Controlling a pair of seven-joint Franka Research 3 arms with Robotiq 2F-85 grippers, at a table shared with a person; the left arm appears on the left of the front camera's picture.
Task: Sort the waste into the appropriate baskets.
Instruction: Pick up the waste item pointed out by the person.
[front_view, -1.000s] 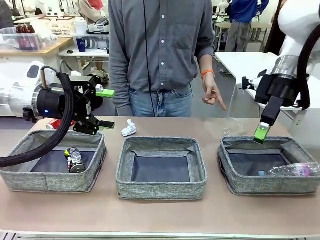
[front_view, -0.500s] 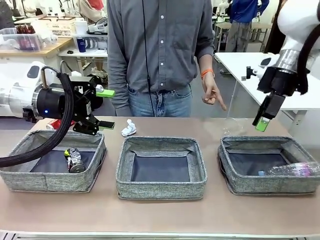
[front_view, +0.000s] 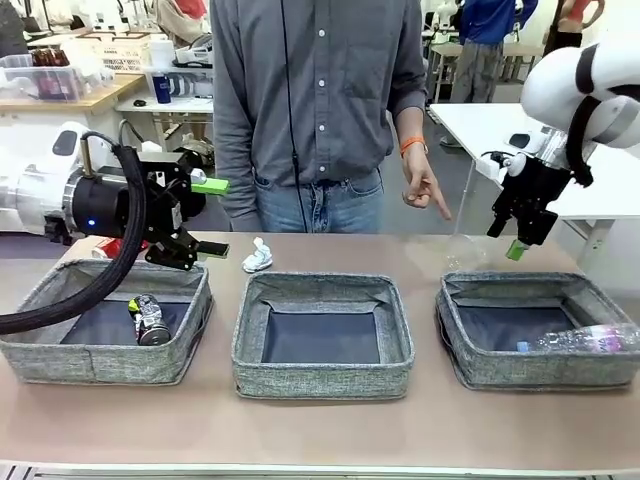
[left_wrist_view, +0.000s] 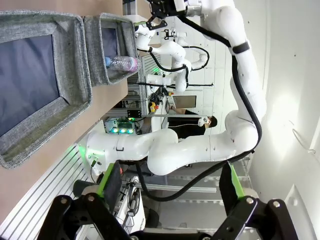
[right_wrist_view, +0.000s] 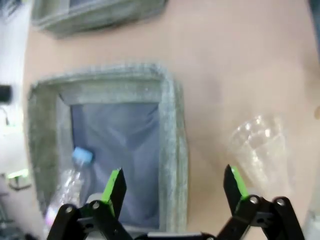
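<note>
Now | left hand (front_view: 213, 218) released; right hand (right_wrist_view: 174, 175) released | clear plastic cup (front_view: 452, 256) faint (barely outlined); bottle (front_view: 585, 340) edge-cropped

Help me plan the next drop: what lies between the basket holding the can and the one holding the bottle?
The third basket, its dark bottom bare, stands between the can's basket and the bottle's basket; the front view shows it.
</note>
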